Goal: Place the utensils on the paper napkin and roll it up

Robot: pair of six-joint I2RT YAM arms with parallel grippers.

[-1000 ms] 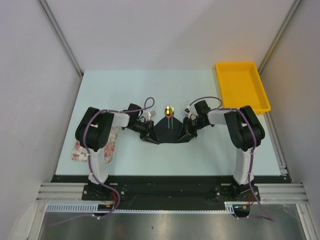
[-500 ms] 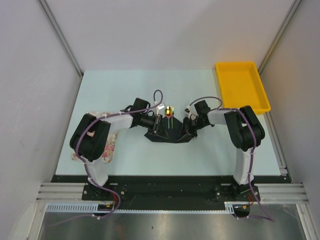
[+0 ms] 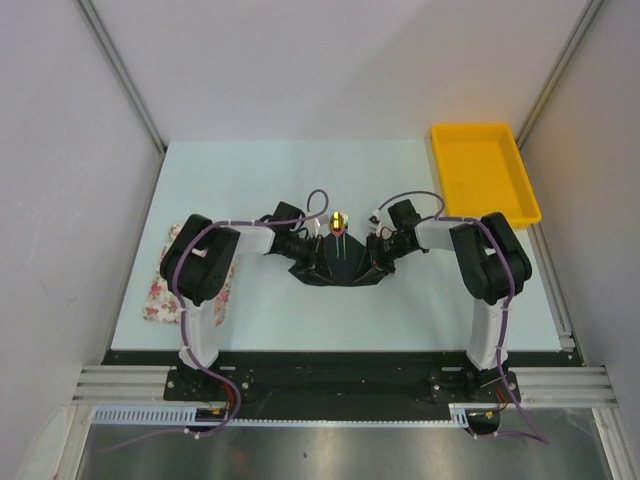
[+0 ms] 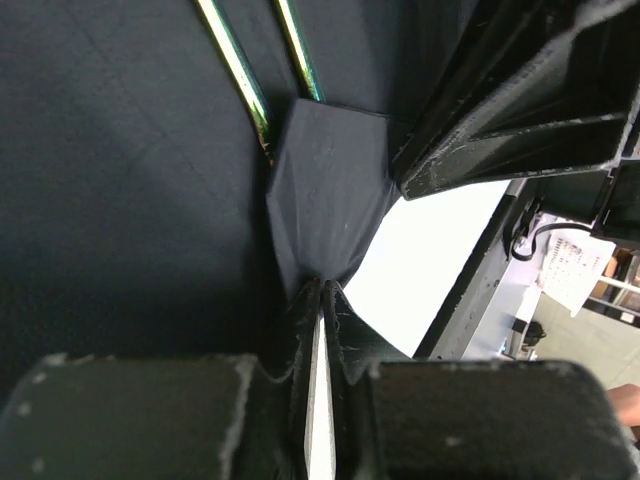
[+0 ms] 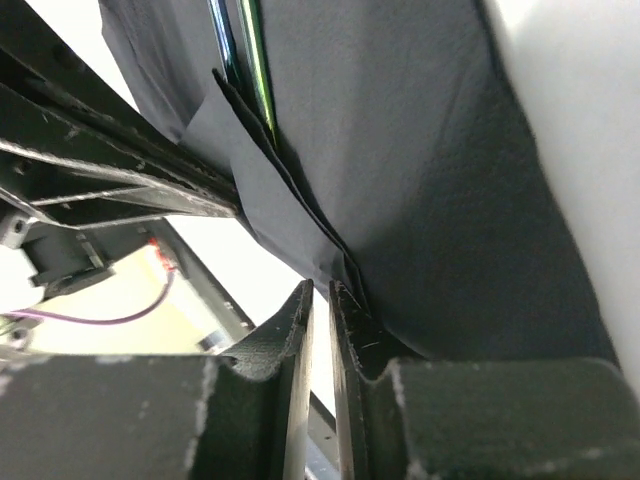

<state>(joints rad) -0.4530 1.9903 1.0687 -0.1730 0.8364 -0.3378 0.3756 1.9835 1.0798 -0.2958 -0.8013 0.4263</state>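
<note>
The black paper napkin [image 3: 338,264] lies mid-table, its near edge folded up over the handle ends. The utensils [image 3: 340,221] lie on it, their gold ends sticking out at the far side. In the left wrist view the greenish-gold handles [image 4: 240,80] run under a folded napkin flap [image 4: 330,190]. My left gripper [image 3: 318,250] is shut at the left part of the napkin's near fold [image 4: 322,283]. My right gripper [image 3: 372,254] pinches the right part of the fold [image 5: 300,215], its jaws nearly together [image 5: 322,290]. The handles also show in the right wrist view [image 5: 255,70]. The two grippers are close, facing each other.
A pink-and-white floral mat [image 3: 170,285] lies at the left, partly under my left arm. A yellow tray [image 3: 483,170] stands at the back right corner. The table's front edge runs just behind the arm bases.
My left gripper has moved right along the napkin's near fold. The floral mat is more uncovered. The right arm has not moved.
</note>
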